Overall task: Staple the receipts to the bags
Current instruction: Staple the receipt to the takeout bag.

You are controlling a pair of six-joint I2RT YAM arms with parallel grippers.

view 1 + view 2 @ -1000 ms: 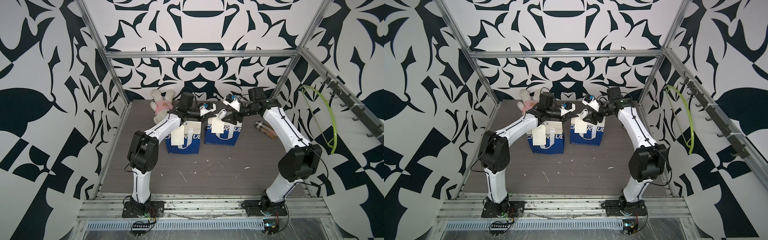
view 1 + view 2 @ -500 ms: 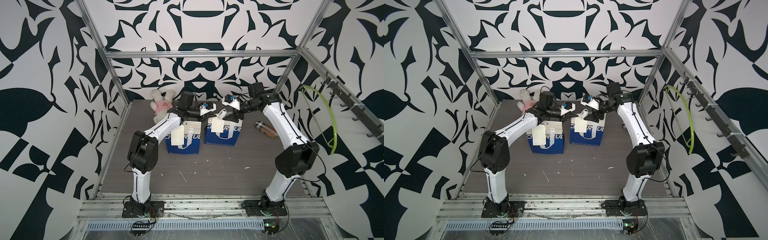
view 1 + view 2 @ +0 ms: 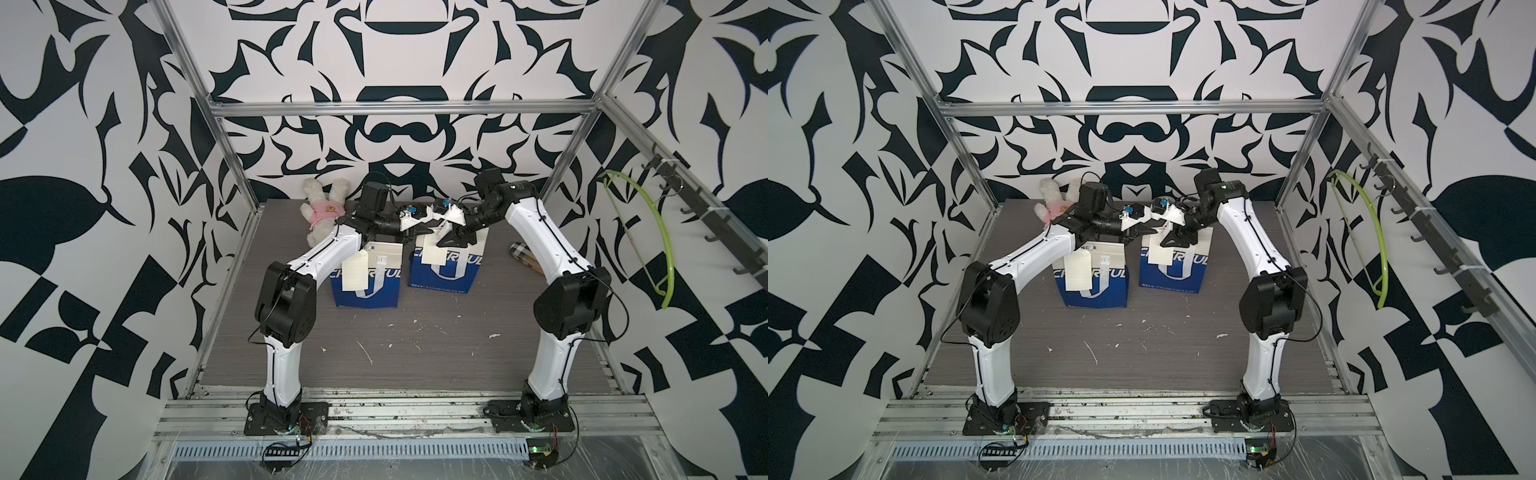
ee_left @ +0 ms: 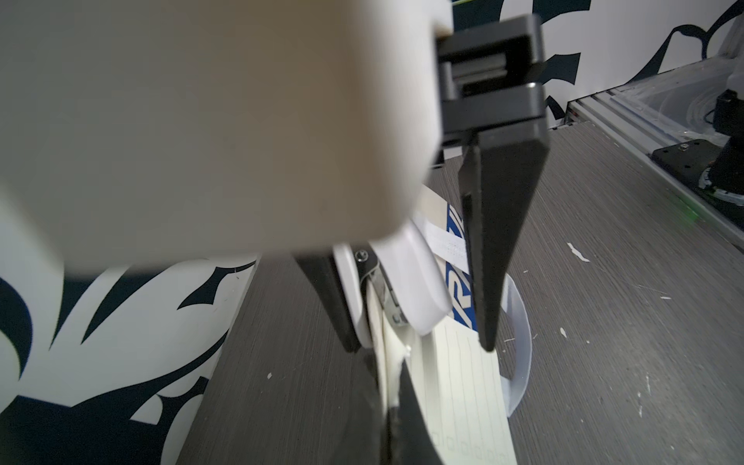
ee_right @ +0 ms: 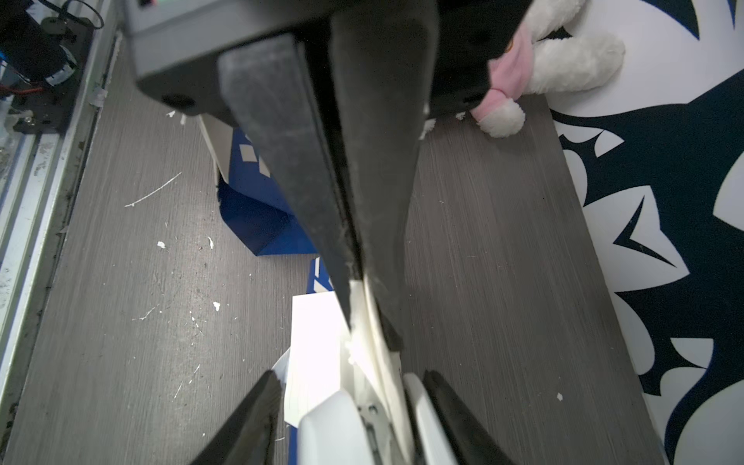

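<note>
Two blue-and-cream bags stand side by side, the left bag (image 3: pixel 365 276) and the right bag (image 3: pixel 446 266) (image 3: pixel 1169 268). A receipt (image 3: pixel 354 272) hangs on the left bag's front. The other receipt (image 3: pixel 432 254) (image 4: pixel 463 382) (image 5: pixel 318 342) lies against the right bag's front rim. My left gripper (image 3: pixel 432 226) (image 4: pixel 392 386) is shut on that rim, pinching the cream edge. My right gripper (image 3: pixel 451 237) (image 5: pixel 350 378) holds the white stapler (image 5: pixel 334 426) (image 4: pixel 414 282) between its fingers. The stapler's mouth sits over the same rim, right beside the left fingertips.
A plush bunny (image 3: pixel 324 212) lies at the back left. A plaid pouch (image 3: pixel 521 253) lies right of the bags, behind the right arm. A green hanger (image 3: pixel 656 232) hangs on the right wall rail. Small paper scraps (image 3: pixel 365 353) dot the table in front.
My right gripper has come down with the stapler onto the right bag's rim, and its jaws have narrowed on the stapler. The left arm has stayed still, shut on the rim.
</note>
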